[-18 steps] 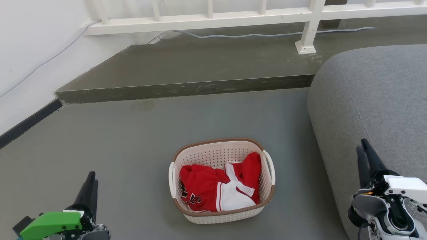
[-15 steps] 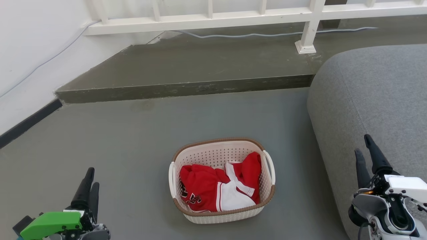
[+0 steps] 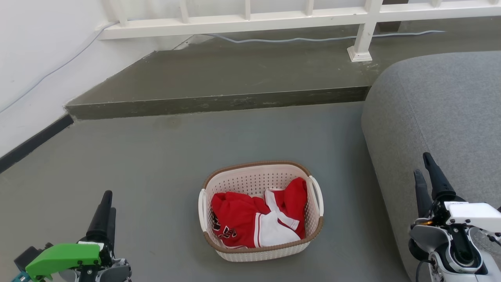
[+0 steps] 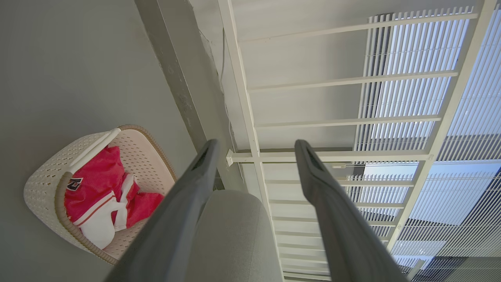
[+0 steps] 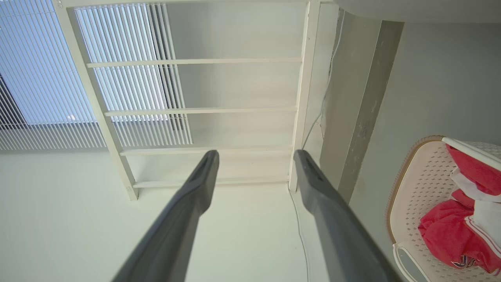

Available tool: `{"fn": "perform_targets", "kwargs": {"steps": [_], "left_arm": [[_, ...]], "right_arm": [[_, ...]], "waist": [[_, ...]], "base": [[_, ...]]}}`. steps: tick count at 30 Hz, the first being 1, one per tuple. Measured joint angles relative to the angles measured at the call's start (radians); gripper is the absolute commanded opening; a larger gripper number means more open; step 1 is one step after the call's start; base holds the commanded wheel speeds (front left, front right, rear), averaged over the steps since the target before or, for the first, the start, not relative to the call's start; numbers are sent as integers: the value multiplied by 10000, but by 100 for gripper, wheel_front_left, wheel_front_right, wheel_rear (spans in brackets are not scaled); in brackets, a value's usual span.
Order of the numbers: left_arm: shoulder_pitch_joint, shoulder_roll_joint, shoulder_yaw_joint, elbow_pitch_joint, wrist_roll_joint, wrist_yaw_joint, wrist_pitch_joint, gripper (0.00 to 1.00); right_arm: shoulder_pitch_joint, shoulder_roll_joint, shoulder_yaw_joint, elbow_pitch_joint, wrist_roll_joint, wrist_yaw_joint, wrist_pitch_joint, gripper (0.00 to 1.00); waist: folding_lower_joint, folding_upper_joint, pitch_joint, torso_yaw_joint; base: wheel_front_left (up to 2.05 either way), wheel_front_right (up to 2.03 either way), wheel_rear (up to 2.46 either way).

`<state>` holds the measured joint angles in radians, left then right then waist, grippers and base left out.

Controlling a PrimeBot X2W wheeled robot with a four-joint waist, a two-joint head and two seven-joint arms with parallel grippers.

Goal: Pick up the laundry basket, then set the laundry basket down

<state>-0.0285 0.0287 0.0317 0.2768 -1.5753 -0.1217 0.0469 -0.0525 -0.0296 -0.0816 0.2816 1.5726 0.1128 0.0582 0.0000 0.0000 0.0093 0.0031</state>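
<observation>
Laundry basket (image 3: pixel 258 253) (just one) sits on the floor (image 3: pixel 156 164) between left gripper (image 3: pixel 109 203) and right gripper (image 3: pixel 421 164), both parted, empty.

laundry basket (image 3: pixel 256 255) sits on the floor (image 3: pixel 156 164) with clothes (image 3: pixel 238 221) in it, sofa (image 3: pixel 438 109) just to its right, step (image 3: pixel 235 74) and railing (image 3: pixel 242 21) behind.

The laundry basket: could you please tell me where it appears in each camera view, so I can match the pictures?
Head view: laundry basket on the floor, lower centre.
Left wrist view: laundry basket at lower left.
Right wrist view: laundry basket at the lower right edge, partly cut off.
Shared landmark: the white railing, beyond the basket in all three.
</observation>
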Motion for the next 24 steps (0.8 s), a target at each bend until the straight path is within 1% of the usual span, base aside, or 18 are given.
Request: {"fn": "perform_targets", "kwargs": {"steps": [7, 13, 19, 24], "left_arm": [[-19, 222, -234, -174, 769, 0, -230, 100], [-62, 295, -454, -324, 1344, 0, -410, 100], [-167, 525, -642, -453, 2429, 0, -558, 100], [-339, 543, -619, -681, 3356, 0, -742, 100]], "right_arm": [[-24, -217, 393, -219, -700, 2, -268, 100], [-75, -355, 656, -322, -1235, 2, -479, 100], [-147, -464, 911, -395, -1933, 2, -677, 100], [-231, -662, 1068, -456, -2755, 4, -821, 100]], "waist": [[0, 0, 37, -1], [0, 0, 58, -8], [0, 0, 73, -21], [0, 0, 86, -26]], "base": [[0, 0, 0], [0, 0, 0], [0, 0, 0], [0, 0, 0]]}}
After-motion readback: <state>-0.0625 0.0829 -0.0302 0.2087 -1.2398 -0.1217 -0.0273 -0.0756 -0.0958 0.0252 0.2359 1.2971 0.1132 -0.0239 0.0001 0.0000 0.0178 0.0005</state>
